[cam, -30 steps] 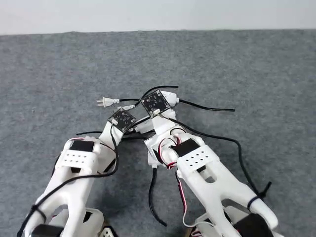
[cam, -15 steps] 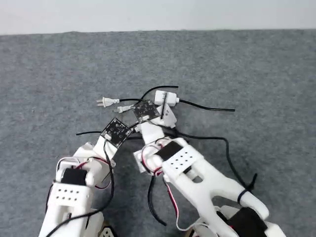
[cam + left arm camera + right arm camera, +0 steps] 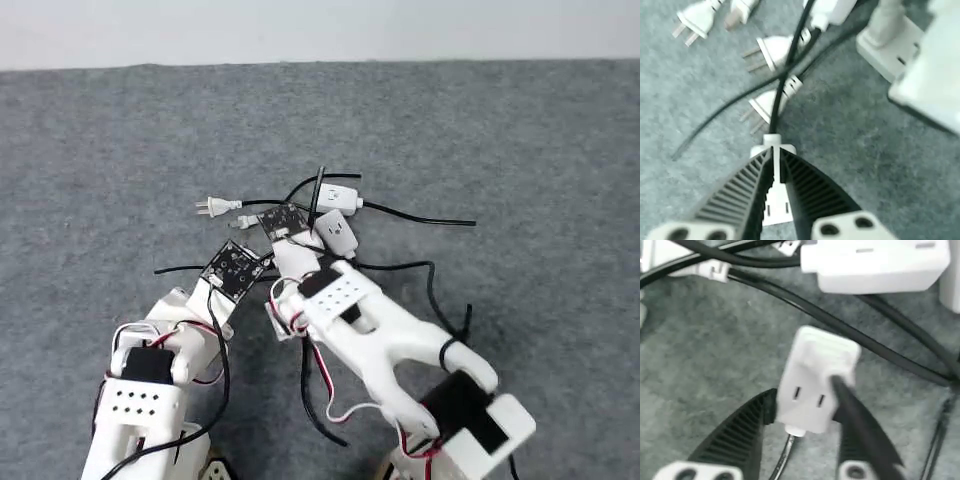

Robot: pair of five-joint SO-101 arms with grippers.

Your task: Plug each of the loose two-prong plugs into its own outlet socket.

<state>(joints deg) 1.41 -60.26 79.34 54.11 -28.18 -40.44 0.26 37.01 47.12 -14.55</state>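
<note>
Grey carpet (image 3: 520, 140) spreads wide; left pincer (image 3: 775, 159) is shut and empty, right pincer (image 3: 804, 390) is closing on a socket (image 3: 816, 362).

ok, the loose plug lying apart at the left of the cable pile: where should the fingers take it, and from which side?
Take the loose plug by its white body, just behind the prongs, coming down from above. It lies flat, with the prongs at one end and the black cord leaving the other, so fingers closing across the body's sides should clear both and leave the prongs free.
</note>
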